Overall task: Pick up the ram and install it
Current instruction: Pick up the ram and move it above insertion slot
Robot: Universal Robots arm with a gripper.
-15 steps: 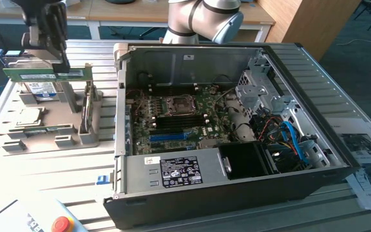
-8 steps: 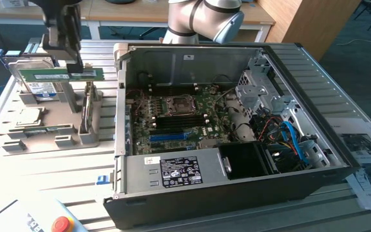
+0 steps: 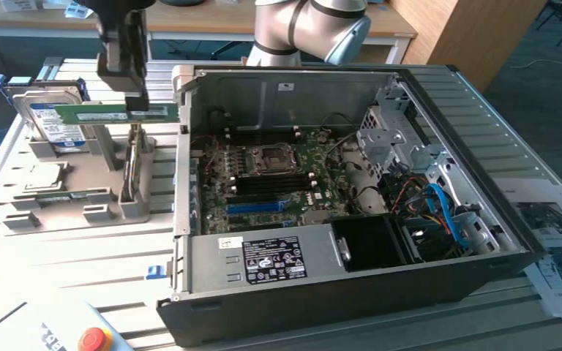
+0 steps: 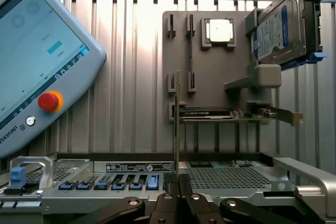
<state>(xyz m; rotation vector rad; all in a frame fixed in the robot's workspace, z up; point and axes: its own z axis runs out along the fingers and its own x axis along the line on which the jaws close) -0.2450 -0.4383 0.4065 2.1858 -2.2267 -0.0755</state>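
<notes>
tool [image 3: 135, 101] pinched on the ram [image 3: 100, 114], gripping off-centre toward the end nearer the case [image 3: 359, 289]. ram hangs clear above the grey parts fixture [image 3: 115, 208] on the surface [image 3: 56, 256], long axis level. motherboard [image 3: 306, 164] lies lower, toward the exterior view's right, inside the case

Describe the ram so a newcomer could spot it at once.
Find the open computer case; to the exterior view's left of it sits a grey parts holder. Above that holder the gripper is shut on the ram, held aloft. It is the thin green stick, unlike the blue-labelled hard drive nearby.
</notes>
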